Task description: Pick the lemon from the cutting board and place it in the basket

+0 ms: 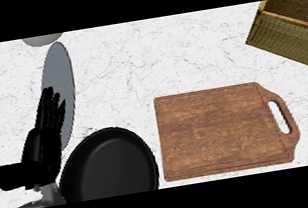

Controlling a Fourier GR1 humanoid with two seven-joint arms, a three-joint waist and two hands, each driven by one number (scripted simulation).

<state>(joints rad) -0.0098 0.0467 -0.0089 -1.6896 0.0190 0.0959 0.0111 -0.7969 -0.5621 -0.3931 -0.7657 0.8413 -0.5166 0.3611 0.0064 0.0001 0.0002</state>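
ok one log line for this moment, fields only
left robot hand: open, resting at left | right robot hand: not in view | cutting board: bare | lemon: not visible | basket: upper right

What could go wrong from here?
1. No lemon shows on the cutting board or anywhere else, so the robot may have nothing to aim for.
2. The basket sits half out of view at the far right corner, so a drop into it could be hard to check.
3. The left robot hand rests close beside the black pan and might nudge it if it moves.
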